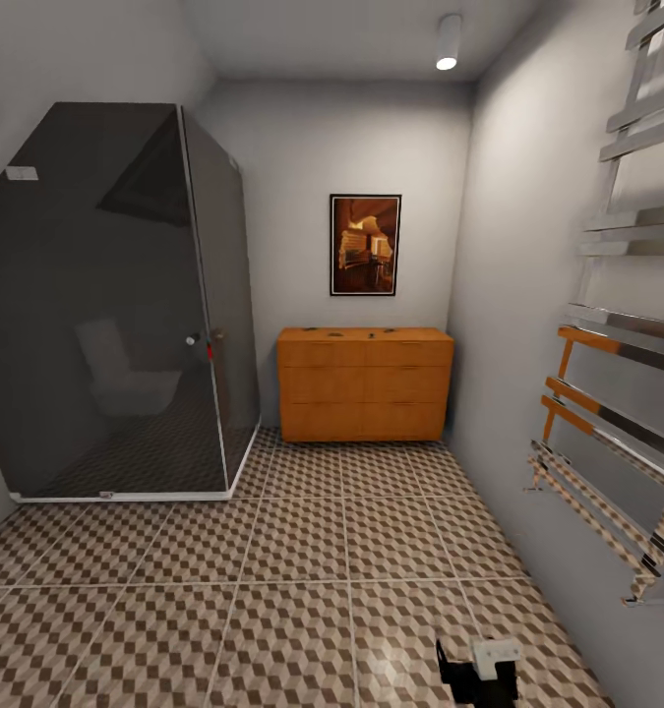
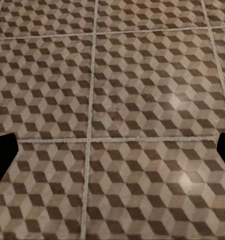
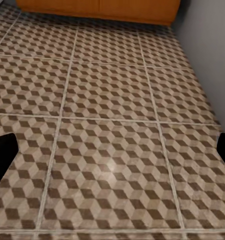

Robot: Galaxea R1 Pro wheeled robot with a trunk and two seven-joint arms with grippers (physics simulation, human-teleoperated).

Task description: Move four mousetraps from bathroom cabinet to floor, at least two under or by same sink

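Robot faces the cabinet (image 1: 364,383) across the floor (image 1: 302,551), nothing yet moved.

Small dark shapes on the far cabinet's top look like the mousetraps (image 1: 383,329), too small to count; all fetching and placing seems left. Both wrist views show fingers spread wide over bare tiles, left gripper (image 2: 112,155) and right gripper (image 3: 112,155) holding nothing. No readable writing anywhere; the picture (image 1: 365,245) bears none.

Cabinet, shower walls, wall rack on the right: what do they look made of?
Cabinet: orange-brown wood look, matte, faint grain. Shower walls: dark tinted glass, glossy, since a toilet shape reflects in them. Rack: polished chrome-like metal bars that mirror the cabinet's orange.
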